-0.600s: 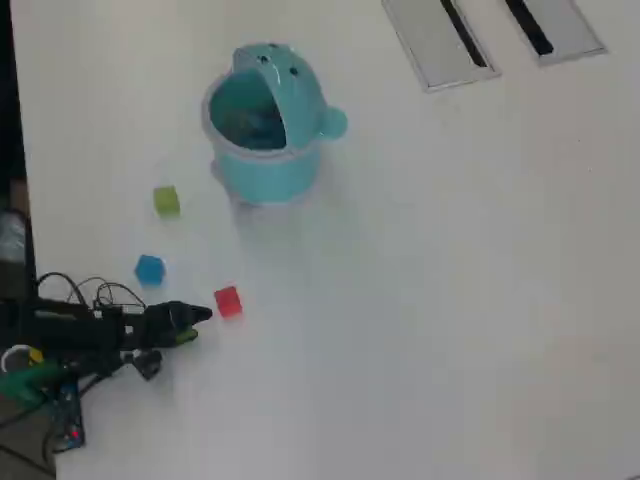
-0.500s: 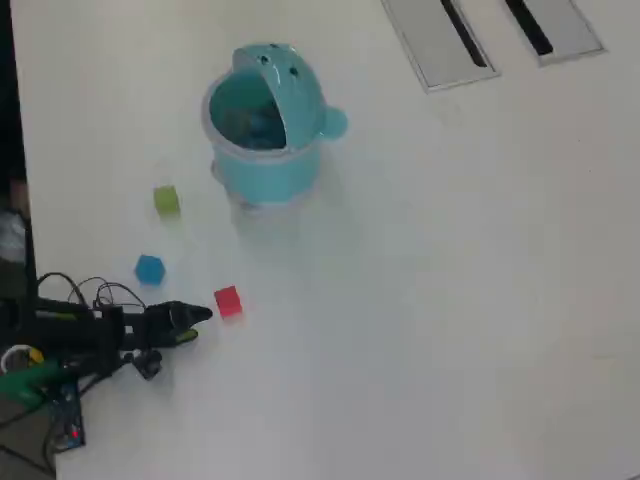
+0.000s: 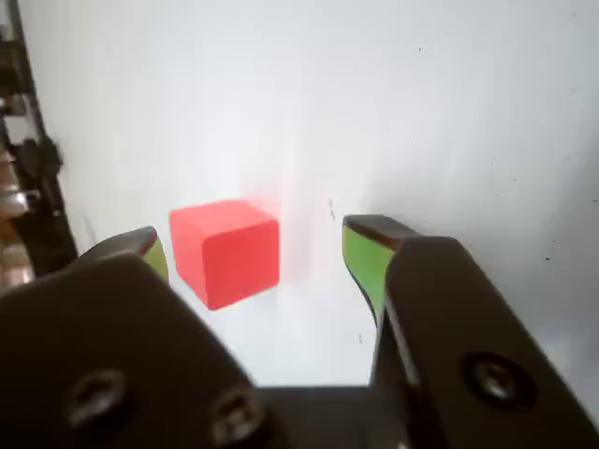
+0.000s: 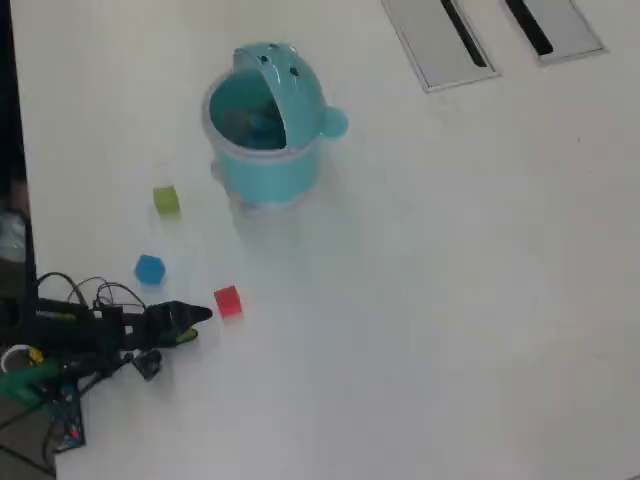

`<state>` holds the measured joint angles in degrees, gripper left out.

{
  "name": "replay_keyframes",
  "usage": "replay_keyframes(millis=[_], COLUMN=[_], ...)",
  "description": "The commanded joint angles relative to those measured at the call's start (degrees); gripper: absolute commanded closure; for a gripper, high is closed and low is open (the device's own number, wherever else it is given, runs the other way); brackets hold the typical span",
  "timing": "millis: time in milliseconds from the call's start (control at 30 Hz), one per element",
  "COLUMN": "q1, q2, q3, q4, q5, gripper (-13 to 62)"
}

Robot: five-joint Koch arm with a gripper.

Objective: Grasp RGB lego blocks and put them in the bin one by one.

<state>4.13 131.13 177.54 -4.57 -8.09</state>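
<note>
The red block (image 3: 226, 249) (image 4: 228, 301) lies on the white table just ahead of my gripper (image 3: 257, 245) (image 4: 198, 322), which is open with the block near the left green pad and untouched. In the overhead view the blue block (image 4: 149, 268) sits left of the red one, and the yellow-green block (image 4: 166, 200) lies farther up. The teal bin (image 4: 268, 125) stands at the upper middle with its lid tipped open and a round knob on its right side.
Two grey slotted panels (image 4: 490, 35) are set into the table at the top right. My arm's base, wires and a small circuit board (image 4: 60, 380) crowd the lower left edge. A dark table edge (image 3: 33, 168) runs along the left of the wrist view.
</note>
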Motion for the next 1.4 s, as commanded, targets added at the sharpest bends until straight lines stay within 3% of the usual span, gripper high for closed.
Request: replay_keyframes(millis=[0,333,500,967,1367], q1=[0.0,-0.7,-0.7,-1.2,-11.8], q2=[2.3,3.2,3.3,3.3,3.6], q3=[4.1,4.1,4.1,4.1,4.0], q4=[2.5,1.1,-10.5,-33.5,-49.7], q5=[-0.4,-0.7,-1.2,-14.9,-29.4], gripper=[15.4,15.6,16.0,16.5,16.5])
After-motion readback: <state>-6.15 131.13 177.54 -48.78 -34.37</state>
